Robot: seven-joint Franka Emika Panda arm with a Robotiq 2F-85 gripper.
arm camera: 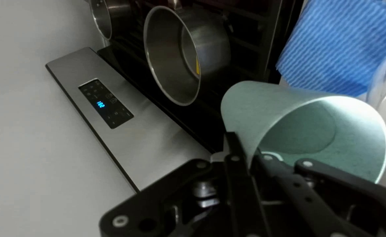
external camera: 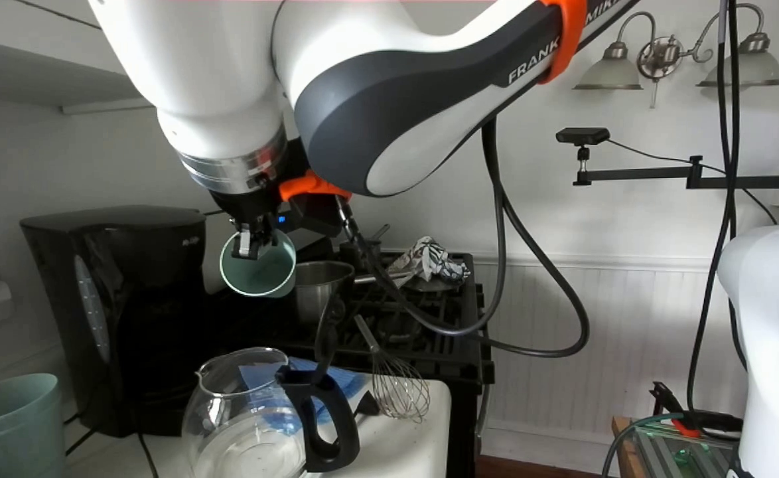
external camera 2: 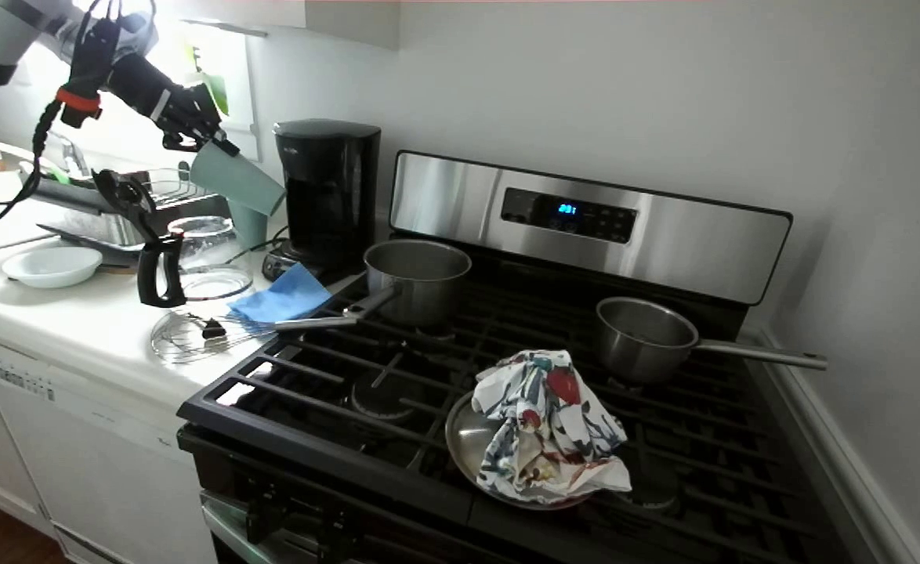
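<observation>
1. Note the white wall (external camera 2: 624, 94) behind the drip coffee maker (external camera 2: 327, 180), with white countertop (external camera 2: 99, 309) beneath and gas range (external camera 2: 444, 196) alongside.
2. Find the gripper (arm camera: 248, 154) raised near the drip coffee maker, with jaws closed on the rim of a pale green tumbler (arm camera: 298, 128), one finger inside and one outside.
3. Find the pale green tumbler near the drip coffee maker, clear of the countertop, tilted well from upright.
4. Rate grasping and lifting as complete; rate release as not yet done.
5. Locate the glass carafe (external camera: 243, 431) near the drip coffee maker, and a second green tumbler (external camera: 11, 425) across from the gas range, past the drip coffee maker.
6. Read "FRANK" on the robot arm (external camera: 396, 99), higher than the drip coffee maker; treat lettering past the orange strap (external camera: 565, 40) as partly hidden.
7. Treat the drip coffee maker's logo (external camera: 191, 241) and the blue display (external camera 2: 568, 210) digits as too small to read.
</observation>
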